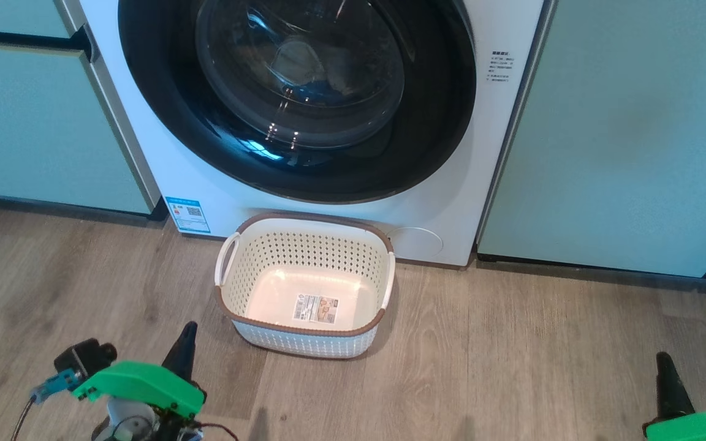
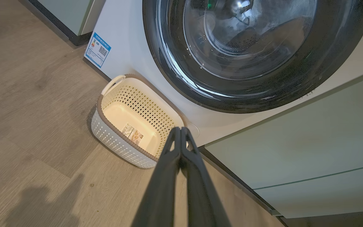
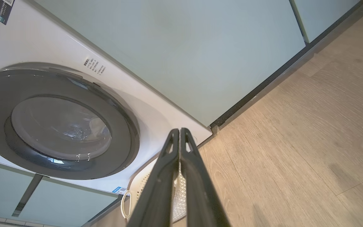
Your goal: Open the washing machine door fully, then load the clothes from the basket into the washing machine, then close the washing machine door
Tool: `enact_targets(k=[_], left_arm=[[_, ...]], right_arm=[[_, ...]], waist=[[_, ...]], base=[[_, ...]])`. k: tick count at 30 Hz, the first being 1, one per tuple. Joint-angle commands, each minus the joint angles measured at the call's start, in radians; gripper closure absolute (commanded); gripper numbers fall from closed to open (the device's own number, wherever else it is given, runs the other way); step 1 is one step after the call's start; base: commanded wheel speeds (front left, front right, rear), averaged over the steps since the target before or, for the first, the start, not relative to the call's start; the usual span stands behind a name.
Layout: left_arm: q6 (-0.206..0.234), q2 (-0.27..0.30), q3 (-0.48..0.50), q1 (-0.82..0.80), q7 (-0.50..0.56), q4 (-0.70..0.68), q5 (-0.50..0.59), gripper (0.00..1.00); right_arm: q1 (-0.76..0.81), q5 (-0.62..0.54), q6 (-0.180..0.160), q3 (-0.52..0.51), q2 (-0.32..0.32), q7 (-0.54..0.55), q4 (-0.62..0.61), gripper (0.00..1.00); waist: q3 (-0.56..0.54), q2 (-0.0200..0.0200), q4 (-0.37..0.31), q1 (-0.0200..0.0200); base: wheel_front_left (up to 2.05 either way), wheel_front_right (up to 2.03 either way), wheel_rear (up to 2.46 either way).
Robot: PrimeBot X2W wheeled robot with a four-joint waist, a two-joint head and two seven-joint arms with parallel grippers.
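Shut washing machine door (image 1: 298,92); empty basket (image 1: 304,228) just before washing machine (image 1: 500,184). Pressed-together, empty jaws of left gripper (image 1: 188,327), right gripper (image 1: 664,358). Apparently last step done; next: only withdrawal.

sticker (image 1: 187,214) on washer (image 1: 230,205), label (image 1: 315,309) in basket (image 1: 304,345): txt too small

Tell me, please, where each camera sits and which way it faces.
Head view: on the robot's head, looking forward and down at the empty cream perforated plastic basket before the white washing machine; left gripper lower left, right gripper lower right, both shut.
Left wrist view: on the left wrist, looking along its closed fingers at the basket and the round black-rimmed glass door.
Right wrist view: on the right wrist, facing the door and pale-green cabinets past its closed fingers.
Shared: all three show the door and basket.
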Motion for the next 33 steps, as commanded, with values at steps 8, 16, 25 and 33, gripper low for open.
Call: enact_targets(k=[8,16,25,33], left_arm=[[-0.001,-0.002,0.046,-0.038,0.03,-0.053,-0.088,1.0],[-0.001,-0.014,0.063,-0.036,0.053,-0.071,-0.161,1.0],[-0.001,-0.027,0.082,-0.034,0.08,-0.09,-0.243,1.0],[-0.001,-0.038,0.098,-0.032,0.103,-0.107,-0.316,1.0]], right_arm=[[-0.066,0.102,0.002,-0.005,-0.014,0.031,-0.044,1.0],[-0.075,0.185,0.002,-0.01,-0.015,0.054,-0.051,1.0],[-0.085,0.279,0.002,-0.016,-0.016,0.081,-0.058,1.0],[-0.094,0.362,0.002,-0.02,-0.016,0.104,-0.065,1.0]], waist=[[0.003,0.0,0.006,0.0],[0.006,0.0,0.012,0.0],[0.009,0.0,0.018,0.0],[0.012,0.0,0.024,0.0]], base=[[0.0,0.0,0.0],[0.0,0.0,0.0],[0.0,0.0,0.0],[0.0,0.0,0.0]])
